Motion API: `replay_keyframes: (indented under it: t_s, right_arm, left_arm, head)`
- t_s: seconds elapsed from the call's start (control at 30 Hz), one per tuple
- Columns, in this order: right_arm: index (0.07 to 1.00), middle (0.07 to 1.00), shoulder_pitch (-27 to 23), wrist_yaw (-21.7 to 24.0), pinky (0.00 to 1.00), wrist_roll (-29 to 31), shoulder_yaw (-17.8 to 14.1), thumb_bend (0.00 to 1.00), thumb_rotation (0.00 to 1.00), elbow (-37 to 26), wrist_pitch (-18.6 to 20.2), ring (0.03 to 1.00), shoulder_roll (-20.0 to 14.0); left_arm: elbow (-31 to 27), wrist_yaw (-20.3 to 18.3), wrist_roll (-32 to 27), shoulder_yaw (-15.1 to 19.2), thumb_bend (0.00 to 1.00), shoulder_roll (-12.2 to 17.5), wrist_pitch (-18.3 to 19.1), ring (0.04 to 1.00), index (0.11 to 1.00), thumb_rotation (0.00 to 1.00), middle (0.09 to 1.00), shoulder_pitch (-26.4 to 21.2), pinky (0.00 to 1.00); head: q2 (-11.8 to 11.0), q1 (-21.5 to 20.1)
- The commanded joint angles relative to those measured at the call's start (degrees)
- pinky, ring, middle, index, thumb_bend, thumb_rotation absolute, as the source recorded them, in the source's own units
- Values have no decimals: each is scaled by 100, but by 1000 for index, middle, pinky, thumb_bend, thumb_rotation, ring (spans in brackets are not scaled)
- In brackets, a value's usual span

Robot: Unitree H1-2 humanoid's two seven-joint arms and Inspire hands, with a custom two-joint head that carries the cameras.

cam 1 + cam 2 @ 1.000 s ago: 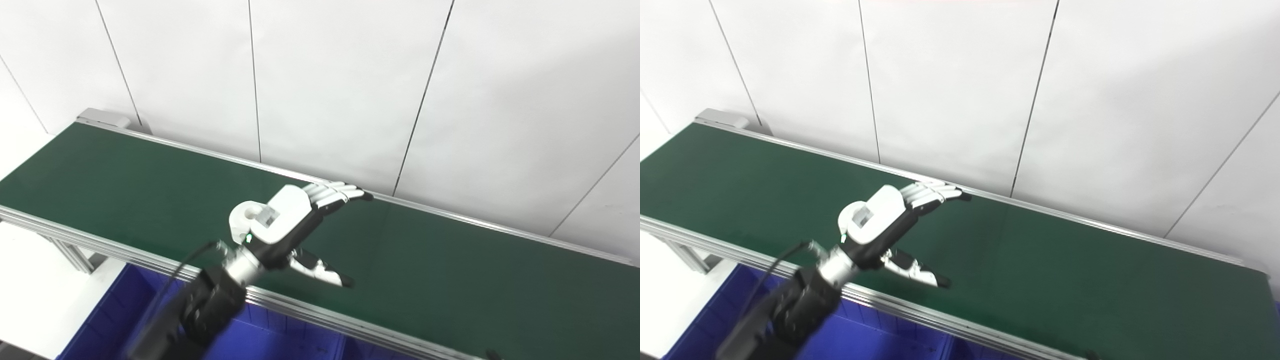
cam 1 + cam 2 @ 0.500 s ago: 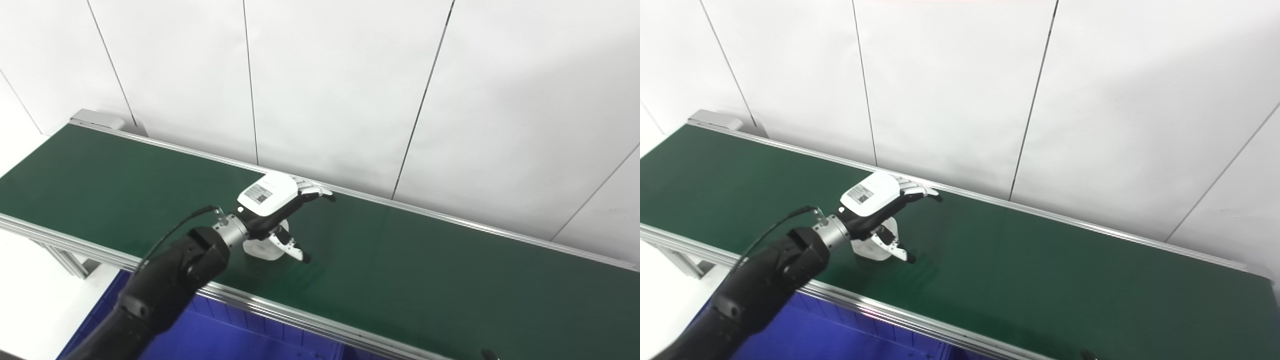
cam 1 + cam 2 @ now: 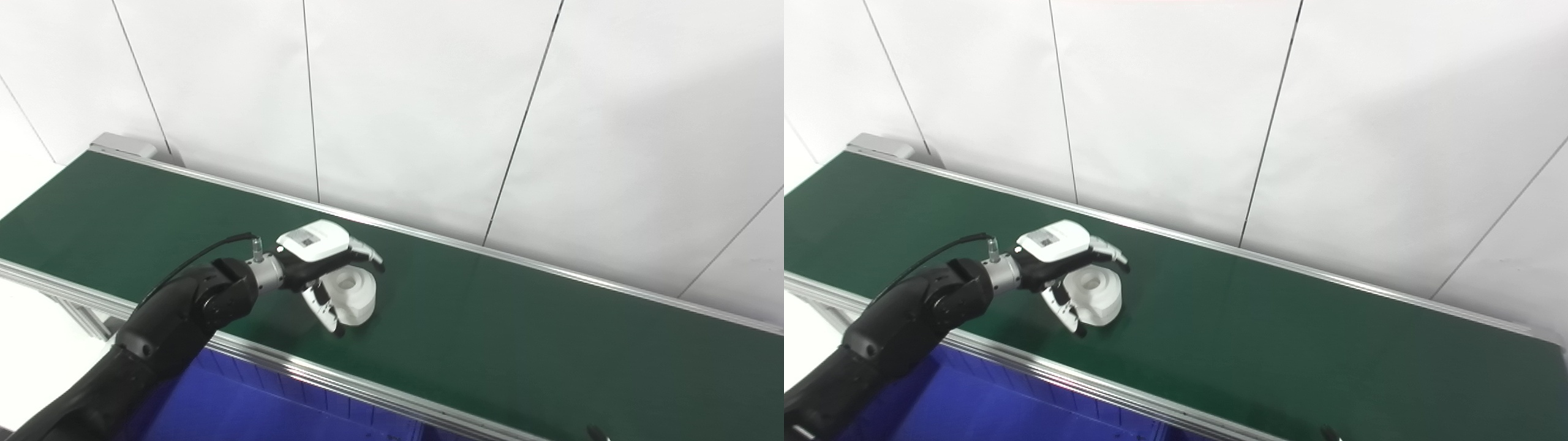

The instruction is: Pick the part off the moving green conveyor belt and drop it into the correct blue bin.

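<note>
The black arm (image 3: 184, 318) comes in from the bottom left and reaches up over the near rail (image 3: 343, 383) of the belt. Under the arm, on the near side of the rail, you can see the blue bin (image 3: 263, 410). Only a part of it shows.

At the end of the arm is the left hand (image 3: 318, 260). It is white on the back, with a small label on top. The hand sits low over the green belt (image 3: 520, 331), about in the middle between the near rail and the far rail. Its fingers (image 3: 366, 251) curl over the far side of the white part (image 3: 353, 295). Its thumb (image 3: 323, 309) comes down on the near side of the part. So the hand is cupped around the part, with the part in between fingers and thumb. I cannot tell if the hand is squeezing it tight or only closing around it.

The part is a round white piece with a hole in the top. It seems to rest on the belt, right under the hand and a little to the right of the palm.

To the right of the hand the belt runs on, dark green. Behind the hand, past the far rail, is a white wall (image 3: 429, 110) with thin dark lines.

Of the right hand, only a fingertip is in the pictures, at the bottom edge, right of the middle.
</note>
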Motion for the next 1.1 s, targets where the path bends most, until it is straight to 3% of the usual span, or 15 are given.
replay_keyframes:
  t_s: [0.0, 0.1, 0.13, 0.2, 0.23, 0.27, 0.3, 0.43, 0.57, 0.67, 1.07]
  right_arm:
    - [931, 973, 61, 24, 725, 3, 11, 864, 1000, -207, -146, 767, 4]
    - [930, 971, 68, 17, 726, -11, 9, 861, 1000, -216, -147, 765, 10]
    - [930, 970, 73, 16, 726, -20, 11, 861, 1000, -226, -141, 765, 12]
    - [930, 970, 78, 19, 730, -36, 17, 850, 1000, -231, -158, 765, 10]
    - [931, 969, 80, 24, 725, -45, 21, 838, 1000, -232, -175, 764, 4]
    - [931, 969, 82, 27, 722, -46, 24, 828, 1000, -234, -186, 765, 2]
    - [930, 968, 81, 28, 716, -53, 25, 822, 1000, -226, -206, 764, -1]
    - [929, 966, 84, 16, 707, -68, 24, 821, 1000, -222, -221, 759, 8]
    - [924, 956, 92, 24, 707, -11, 43, 821, 1000, -242, -214, 759, 24]
    - [926, 957, 105, 6, 699, -52, 52, 829, 1000, -260, -189, 751, 42]
    - [925, 952, 106, -1, 679, -92, 69, 819, 1000, -307, -153, 722, 73]
  left_arm:
    - [18, 21, 108, -36, 1000, 190, 4, 814, 764, 272, 814, -280, 758]
    - [106, 195, 290, -89, 1000, 176, 9, 791, 747, 230, 789, -258, 737]
    - [186, 549, 446, -79, 1000, 106, -31, 786, 744, 221, 784, -207, 732]
    - [355, 1229, 628, -21, 999, -68, -106, 688, 680, 147, 699, -97, 631]
    - [470, 1629, 656, 26, 948, -192, -168, 619, 633, 83, 642, -33, 575]
    - [560, 1932, 652, 65, 661, -307, -194, 537, 537, 64, 574, 23, 502]
    - [653, 2228, 632, 109, 580, -426, -227, 501, 512, 38, 531, 78, 469]
    - [892, 2947, 424, 238, 529, -869, -240, 469, 493, 3, 490, 293, 430]
    - [1064, 3217, 213, 245, 524, -1229, -313, 451, 495, 0, 482, 436, 395]
    - [1013, 3143, 143, 199, 522, -1312, -343, 436, 497, 0, 480, 452, 353]
    - [512, 2790, -372, 291, 524, -1063, -455, 417, 491, 0, 483, 478, 318]
  head:
    - [12, -1]
    - [12, -1]
    - [20, -16]
    - [29, -30]
    - [36, -35]
    - [41, -37]
    - [41, -40]
    - [69, -84]
    - [82, -65]
    - [86, -73]
    - [174, -126]
